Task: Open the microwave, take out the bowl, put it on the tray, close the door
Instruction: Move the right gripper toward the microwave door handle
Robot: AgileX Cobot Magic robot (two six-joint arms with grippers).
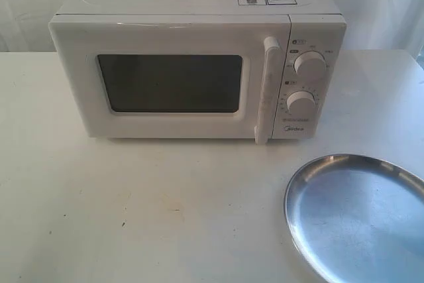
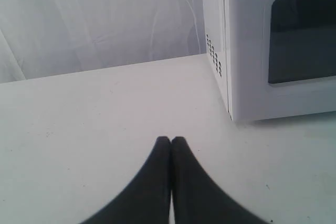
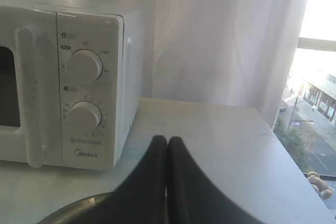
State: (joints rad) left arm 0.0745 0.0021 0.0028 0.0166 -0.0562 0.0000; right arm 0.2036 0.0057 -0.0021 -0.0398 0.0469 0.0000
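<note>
The white Midea microwave point(image 1: 199, 64) stands at the back of the table, its door point(image 1: 165, 81) closed, with a dark window and a tall white handle point(image 1: 267, 91). Two round dials point(image 1: 309, 64) sit to the right of the handle. The silver tray point(image 1: 358, 213) lies at the front right, nothing on it. The bowl is hidden. My left gripper point(image 2: 170, 140) is shut and holds nothing; it hangs over bare table, off the microwave's point(image 2: 273, 45) left corner. My right gripper point(image 3: 166, 140) is shut and holds nothing, above the tray's rim point(image 3: 79, 205), beside the dial panel point(image 3: 86, 85). Neither gripper shows in the exterior view.
A white curtain point(image 3: 220, 35) hangs behind the table. A window point(image 3: 320, 93) opens beyond the table's right edge. White table point(image 1: 132, 210) spreads in front of the microwave.
</note>
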